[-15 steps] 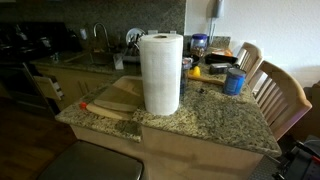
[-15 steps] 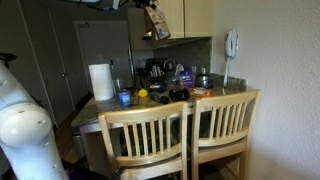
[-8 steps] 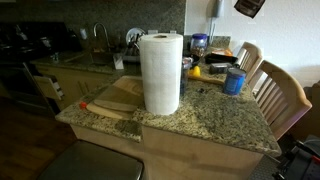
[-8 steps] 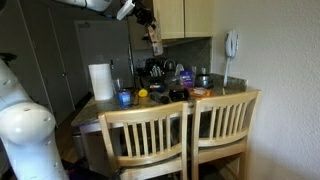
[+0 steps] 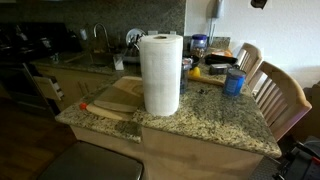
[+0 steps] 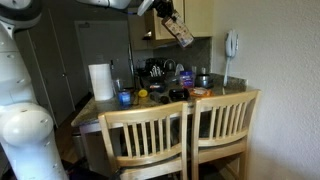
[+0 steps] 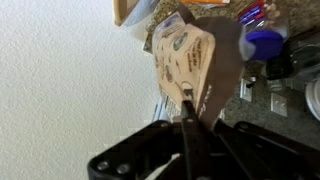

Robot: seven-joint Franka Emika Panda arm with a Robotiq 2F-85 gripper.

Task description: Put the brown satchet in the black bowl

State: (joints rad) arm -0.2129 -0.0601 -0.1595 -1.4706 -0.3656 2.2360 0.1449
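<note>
Transport step: gripper [image 6: 167,15] clamped on satchet [image 6: 181,32], which hangs tilted just below it, high over worktop [image 5: 215,118]. Bowl [image 5: 221,68] well below (next to blue cup [image 5: 234,82]). Next, probably: descend over bowl, release.

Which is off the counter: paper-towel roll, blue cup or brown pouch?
The brown satchet, held tilted in the gripper high above; the paper-towel roll and blue cup stand on the counter.
</note>
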